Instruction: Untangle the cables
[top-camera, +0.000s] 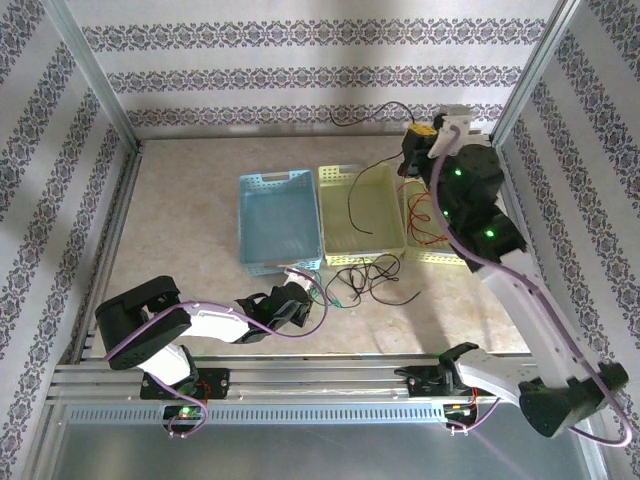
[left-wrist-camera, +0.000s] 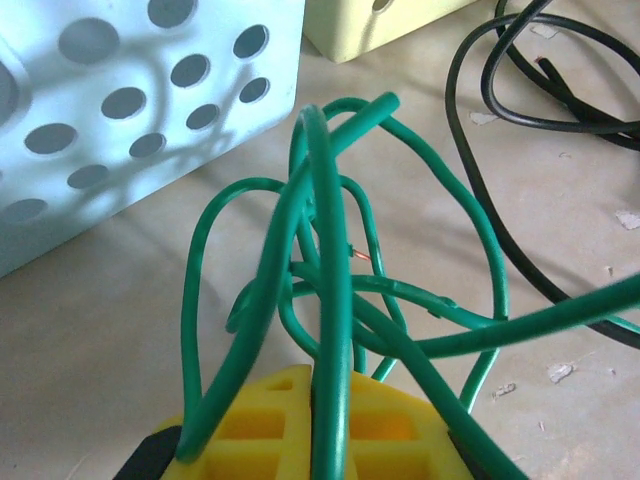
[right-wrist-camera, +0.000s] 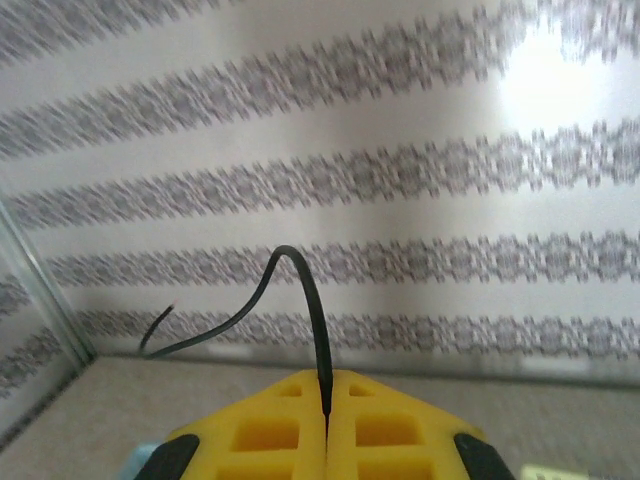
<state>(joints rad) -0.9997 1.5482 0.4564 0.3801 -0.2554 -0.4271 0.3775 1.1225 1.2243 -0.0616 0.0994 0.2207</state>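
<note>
Left gripper (left-wrist-camera: 318, 395) clamped on green cable (left-wrist-camera: 335, 250), loops bunched just in front of the middle yellow basket (top-camera: 398, 215). Right gripper (right-wrist-camera: 327, 388) pinched tight on black cable (right-wrist-camera: 303, 268), raised beyond the basket's far right corner. Black slack hangs over the basket; separate black cable is piled just in front. Red cable (top-camera: 425, 215) in neighbouring basket (top-camera: 440, 258), just right.

The green cable (left-wrist-camera: 330, 280) is smooth and shiny. The blue basket (left-wrist-camera: 200, 70) is smooth plastic. The table (left-wrist-camera: 100, 330) looks dull and speckled.
</note>
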